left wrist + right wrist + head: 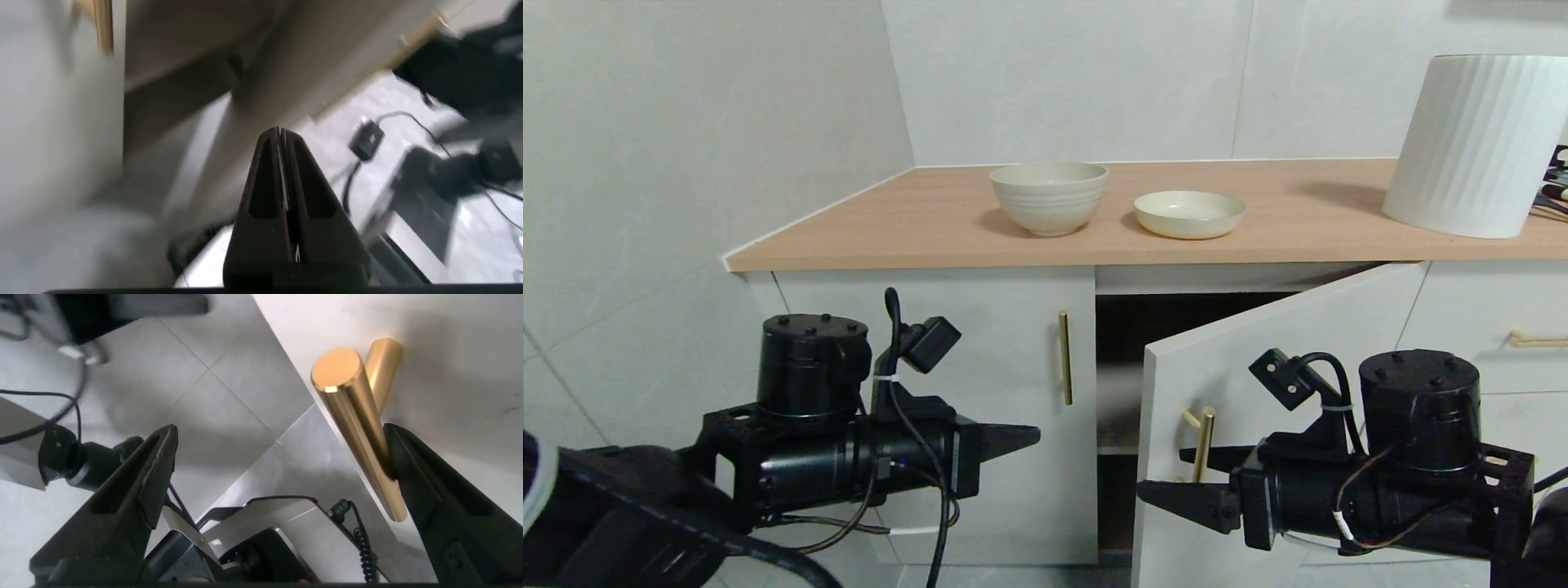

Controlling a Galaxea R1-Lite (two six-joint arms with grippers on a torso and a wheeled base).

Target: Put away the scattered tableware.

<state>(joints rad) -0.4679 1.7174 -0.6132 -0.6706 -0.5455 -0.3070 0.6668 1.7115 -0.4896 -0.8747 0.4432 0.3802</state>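
- While both arms are hanging low before the cabinet, a bowl (1049, 196) and a dish (1189, 213) are sitting near each other, not touching, on the counter (915, 229).
- The bowl is looking deep and cream, with ridged rings outside; the dish is shallow, smooth and pale.
- Both are standing upright, mouths facing up; being round, neither is showing a long axis.
- The counter is showing matt wood grain, and a white ribbed drum (1474, 143) is standing at its right end.
- The left gripper (1033, 437) is clenched on nothing, black fingers pressing together.
- The right gripper (1168, 474) is spread wide, with an ajar door's (1258, 343) upright brass handle (1203, 441) lying between its fingers.
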